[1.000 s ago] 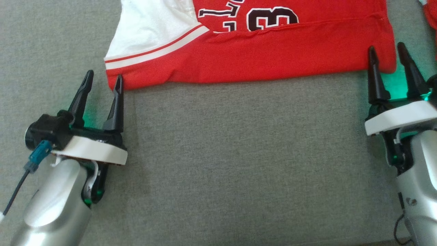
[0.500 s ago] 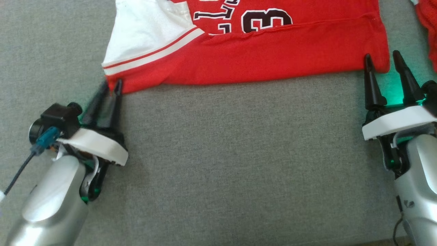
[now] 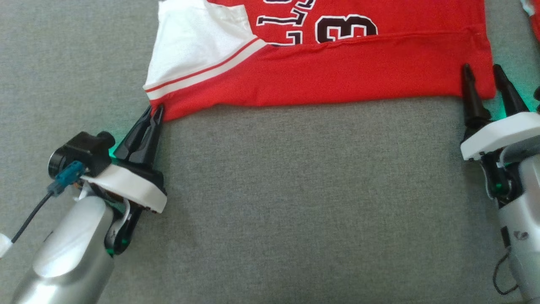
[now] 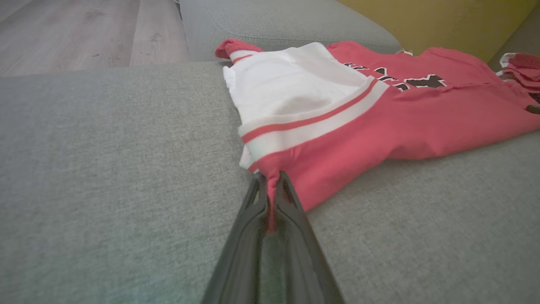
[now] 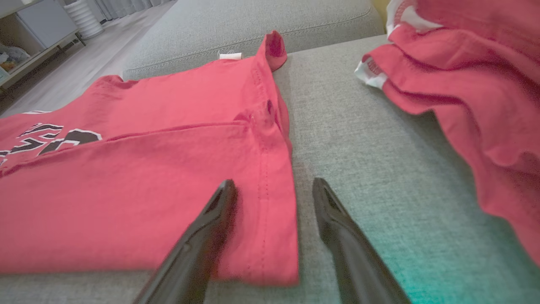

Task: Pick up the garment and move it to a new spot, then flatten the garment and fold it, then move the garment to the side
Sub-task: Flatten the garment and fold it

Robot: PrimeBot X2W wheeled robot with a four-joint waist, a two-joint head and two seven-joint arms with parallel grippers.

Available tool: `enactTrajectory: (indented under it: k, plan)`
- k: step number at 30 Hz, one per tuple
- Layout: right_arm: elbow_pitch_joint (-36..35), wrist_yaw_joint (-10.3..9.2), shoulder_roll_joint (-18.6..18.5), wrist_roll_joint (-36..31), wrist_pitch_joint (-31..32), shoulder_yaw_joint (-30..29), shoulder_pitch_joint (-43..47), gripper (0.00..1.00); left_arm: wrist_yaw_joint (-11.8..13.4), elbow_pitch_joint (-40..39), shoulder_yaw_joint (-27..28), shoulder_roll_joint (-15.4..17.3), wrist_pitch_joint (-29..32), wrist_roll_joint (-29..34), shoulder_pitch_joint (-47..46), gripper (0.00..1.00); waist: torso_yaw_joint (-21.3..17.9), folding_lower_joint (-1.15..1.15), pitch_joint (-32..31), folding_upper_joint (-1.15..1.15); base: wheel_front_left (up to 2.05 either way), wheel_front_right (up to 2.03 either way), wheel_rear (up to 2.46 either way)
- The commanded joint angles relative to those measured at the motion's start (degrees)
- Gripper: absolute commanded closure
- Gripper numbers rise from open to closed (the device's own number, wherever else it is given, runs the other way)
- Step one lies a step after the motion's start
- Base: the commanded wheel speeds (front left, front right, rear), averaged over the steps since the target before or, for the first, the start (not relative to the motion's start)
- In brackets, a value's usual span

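Across the upper part of the head view, on the grey cushion (image 3: 295, 202), the red and white garment (image 3: 337, 71) lies spread, its lower edge facing the bottom of the frame; at lower left the left gripper (image 3: 154, 110), spread wide beside the hem's corner a second ago, has closed and now pinches that corner, red cloth bunched between its tips; at right the right gripper (image 3: 481, 71) remains wide, straddling the opposite corner, holding nothing. Judgement: one corner secured; the other wants pinching before the edge is lifted.
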Motion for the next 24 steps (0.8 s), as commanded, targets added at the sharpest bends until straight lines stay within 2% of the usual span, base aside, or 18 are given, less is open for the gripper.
enactTrajectory:
  k: [1,2,13,20,24]
  plan:
    - [-0.9,-0.05,-1.1,1.1,1.5,1.2,1.5,0.49,-0.1,-1.0,1.6,2.4,-0.6,0.7,0.4,1.0,0.4,-0.01,-0.6,0.0,0.0,0.0,0.0]
    - [-1.0,-0.05,-1.4,1.5,2.3,1.2,1.9,1.0,-0.1,-1.1,1.5,2.4,-0.7,0.8,0.6,1.0,0.5,-0.01,-0.9,0.0,0.0,0.0,0.0]
    - [-8.2,-0.05,-7.6,4.0,6.5,2.9,9.3,1.0,1.6,-7.1,-0.2,4.2,0.7,0.5,7.5,1.0,2.0,-0.01,-6.4,0.0,0.0,0.0,0.0]
    - [-16.8,-0.05,-14.0,9.8,9.8,4.9,18.8,1.0,5.5,-17.6,-0.9,6.8,3.7,-0.3,16.2,1.0,3.1,-0.01,-9.0,0.0,0.0,0.0,0.0]
    - [-20.8,-0.05,-18.0,13.2,10.9,4.2,25.0,1.0,8.1,-24.5,-0.9,8.2,5.2,-1.5,21.7,1.0,3.3,-0.01,-9.5,0.0,0.0,0.0,0.0]
